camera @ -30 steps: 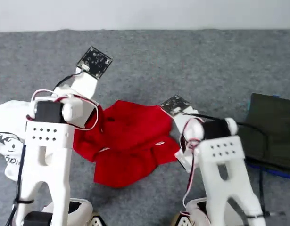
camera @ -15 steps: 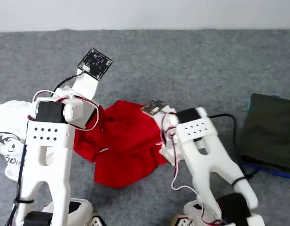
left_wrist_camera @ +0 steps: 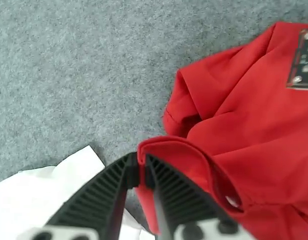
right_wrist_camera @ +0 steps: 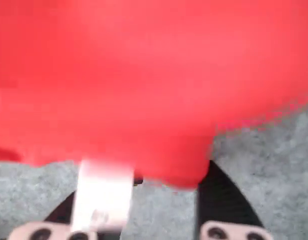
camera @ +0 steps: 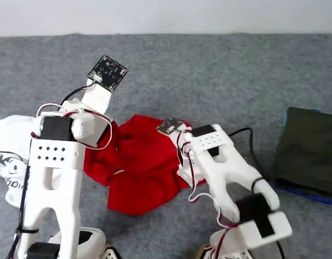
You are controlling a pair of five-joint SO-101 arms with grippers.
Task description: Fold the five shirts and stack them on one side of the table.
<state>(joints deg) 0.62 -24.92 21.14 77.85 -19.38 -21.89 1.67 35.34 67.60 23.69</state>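
Crumpled red shirt (camera: 147, 167) lies on the grey surface (camera: 219, 75) between both arms. Left jaws pinched tight on a raised fold of it. Right jaws spread wide astride its hem, gripping nothing.

The grey table (camera: 219, 70) is bearing a crumpled red shirt (camera: 147, 162), a white shirt (camera: 9, 145) at left, and a folded dark green shirt (camera: 309, 151), perhaps over blue cloth (camera: 306, 192), at right.

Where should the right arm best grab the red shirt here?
The hem edge by the white label, low from the right: there the red shirt lies free on the table inside the open right tool, and the left tool pinches the opposite fold.
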